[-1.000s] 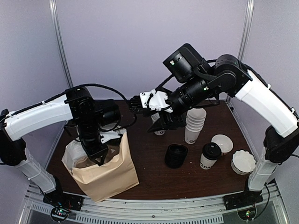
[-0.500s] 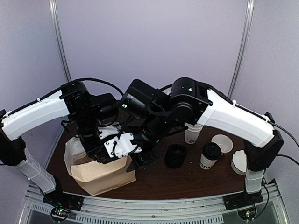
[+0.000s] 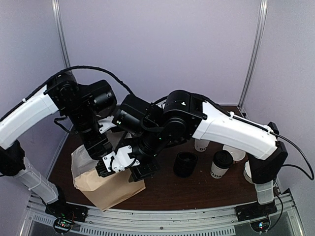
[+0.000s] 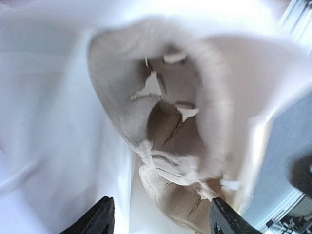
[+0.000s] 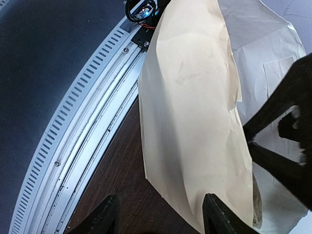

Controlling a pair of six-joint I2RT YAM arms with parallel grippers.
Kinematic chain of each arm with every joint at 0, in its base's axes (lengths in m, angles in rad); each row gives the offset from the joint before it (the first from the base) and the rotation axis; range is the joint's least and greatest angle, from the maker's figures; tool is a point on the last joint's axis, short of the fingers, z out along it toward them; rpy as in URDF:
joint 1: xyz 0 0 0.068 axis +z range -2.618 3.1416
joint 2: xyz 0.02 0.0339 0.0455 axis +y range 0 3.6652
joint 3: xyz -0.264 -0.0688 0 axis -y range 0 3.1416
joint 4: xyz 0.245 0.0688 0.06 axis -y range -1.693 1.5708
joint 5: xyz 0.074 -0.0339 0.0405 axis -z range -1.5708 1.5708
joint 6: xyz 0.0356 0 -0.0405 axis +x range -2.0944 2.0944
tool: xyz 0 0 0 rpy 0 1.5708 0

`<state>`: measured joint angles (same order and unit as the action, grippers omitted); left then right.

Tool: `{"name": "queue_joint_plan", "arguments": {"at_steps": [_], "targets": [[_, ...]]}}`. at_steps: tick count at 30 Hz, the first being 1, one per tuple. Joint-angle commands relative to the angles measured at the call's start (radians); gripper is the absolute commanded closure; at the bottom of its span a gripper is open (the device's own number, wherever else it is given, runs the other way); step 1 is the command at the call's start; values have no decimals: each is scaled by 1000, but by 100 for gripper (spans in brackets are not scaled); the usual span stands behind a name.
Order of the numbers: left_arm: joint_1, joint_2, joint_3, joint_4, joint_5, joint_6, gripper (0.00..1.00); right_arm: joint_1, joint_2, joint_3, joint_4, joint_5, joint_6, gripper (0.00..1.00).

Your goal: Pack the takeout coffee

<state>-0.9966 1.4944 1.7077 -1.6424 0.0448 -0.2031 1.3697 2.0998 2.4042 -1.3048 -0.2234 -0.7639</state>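
Left gripper (image 4: 160,222) hangs over the mouth of the brown paper bag (image 3: 108,191), jaws wide and nothing clamped. Its blurred wrist view looks down into the creased inside. Right gripper (image 5: 161,217), reaching across, is also spread wide with the bag's side under the gap; I cannot tell whether it touches the paper.

The bag sits at 8 o'clock on the worktop (image 3: 167,191). The takeout coffee (image 3: 220,166) stands upright at 4 o'clock, lid on, well apart from both grippers and just right of a stack of black lids (image 3: 185,163).

The step looks like readying the bag. To do it well, pinch one rim only, draw the mouth open and upright, and hold it firm. Then send the right arm for the cup, gripping its body below the lid.
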Motion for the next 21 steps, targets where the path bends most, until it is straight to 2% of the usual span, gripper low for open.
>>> {"name": "queue_joint_plan", "arguments": {"at_steps": [1,8,14,16,21], "targets": [[-1,-54,118,-31,-6,8,30,7,-72,-15,16,-3,2,38],[-2,-79,198,-15,10,4,34,6,-115,-19,30,9,1,38],[-6,-153,342,23,-145,-37,36,5,-152,-27,27,11,8,38],[-6,-197,320,63,-174,-31,33,4,-141,-24,43,44,-2,37],[-6,-244,200,34,-257,-78,28,-5,-84,-18,96,67,5,24]]}}
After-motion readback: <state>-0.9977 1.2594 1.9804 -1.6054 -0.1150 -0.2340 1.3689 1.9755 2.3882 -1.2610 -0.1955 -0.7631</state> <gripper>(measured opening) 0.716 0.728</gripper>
